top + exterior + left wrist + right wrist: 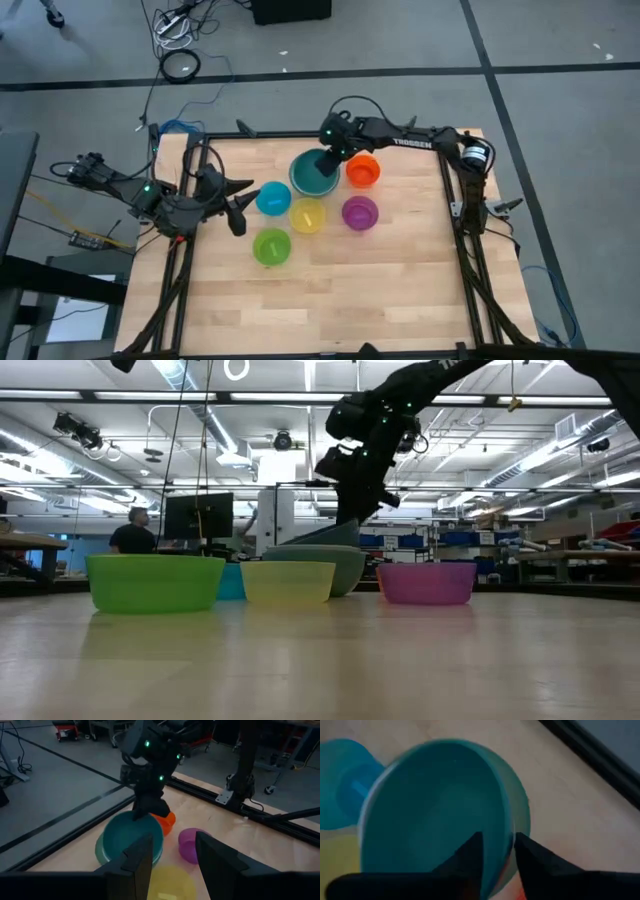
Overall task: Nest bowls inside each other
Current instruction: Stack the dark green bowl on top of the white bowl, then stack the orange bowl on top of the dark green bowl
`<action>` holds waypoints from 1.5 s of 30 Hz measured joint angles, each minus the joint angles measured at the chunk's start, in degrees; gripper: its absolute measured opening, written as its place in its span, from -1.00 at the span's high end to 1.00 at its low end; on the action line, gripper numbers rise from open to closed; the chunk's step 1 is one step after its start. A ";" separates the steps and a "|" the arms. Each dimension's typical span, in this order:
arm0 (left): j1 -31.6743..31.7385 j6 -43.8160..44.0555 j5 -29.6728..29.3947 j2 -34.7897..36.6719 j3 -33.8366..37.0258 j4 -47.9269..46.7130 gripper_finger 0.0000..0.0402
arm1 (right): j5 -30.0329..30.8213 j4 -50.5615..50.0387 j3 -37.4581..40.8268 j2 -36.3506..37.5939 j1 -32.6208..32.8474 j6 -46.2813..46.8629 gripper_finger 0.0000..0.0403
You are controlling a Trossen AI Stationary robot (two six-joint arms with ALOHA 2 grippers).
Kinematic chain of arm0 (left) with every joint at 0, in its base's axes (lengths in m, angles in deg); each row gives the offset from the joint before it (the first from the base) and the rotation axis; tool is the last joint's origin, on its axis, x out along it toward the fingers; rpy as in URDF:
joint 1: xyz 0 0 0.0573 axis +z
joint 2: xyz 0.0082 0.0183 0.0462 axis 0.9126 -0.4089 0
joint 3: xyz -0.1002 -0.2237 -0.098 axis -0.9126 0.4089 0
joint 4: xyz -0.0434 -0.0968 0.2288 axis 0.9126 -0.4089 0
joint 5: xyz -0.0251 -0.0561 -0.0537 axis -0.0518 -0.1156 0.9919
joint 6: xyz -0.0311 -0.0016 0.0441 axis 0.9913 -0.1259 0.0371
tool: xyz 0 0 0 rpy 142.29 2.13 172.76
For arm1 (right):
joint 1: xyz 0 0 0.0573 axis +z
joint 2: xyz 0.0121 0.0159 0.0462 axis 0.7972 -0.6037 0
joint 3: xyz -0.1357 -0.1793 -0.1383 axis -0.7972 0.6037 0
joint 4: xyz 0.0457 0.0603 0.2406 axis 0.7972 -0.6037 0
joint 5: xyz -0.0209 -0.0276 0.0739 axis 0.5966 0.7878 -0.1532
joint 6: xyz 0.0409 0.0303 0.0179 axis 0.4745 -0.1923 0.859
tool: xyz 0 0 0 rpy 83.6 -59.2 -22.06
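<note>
A teal bowl point(314, 178) lies tilted inside a larger sage-green bowl point(345, 572) at the table's far middle. Its raised rim is at my right gripper point(331, 165), which comes down from above. The open fingers point(497, 847) straddle that rim, one inside the bowl and one outside. An orange bowl point(363, 170) stands just right of it. Purple point(360, 213), yellow point(308, 215), blue point(273, 199) and lime-green point(271, 247) bowls stand singly on the wood nearer me. My left gripper point(172, 845) hovers open at the table's left, beside the blue bowl, with nothing in it. My right gripper has the teal bowl's rim point(512, 827) in the gap between its fingers, which slant down from the far right. The gap is wider than the wall. The rim runs close to the outer finger point(530, 852); whether it touches, I cannot tell.
A black frame rail point(330, 135) runs along the table's far edge just behind the bowls. Bare wood point(340, 300) spreads across the near half of the table. A person point(131, 532) sits in the room far beyond the table.
</note>
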 joint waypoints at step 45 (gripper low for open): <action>-0.04 3.75 3.05 -0.26 -0.02 -4.09 0.22 | 16.34 0.35 4.81 7.28 4.44 -5.33 0.42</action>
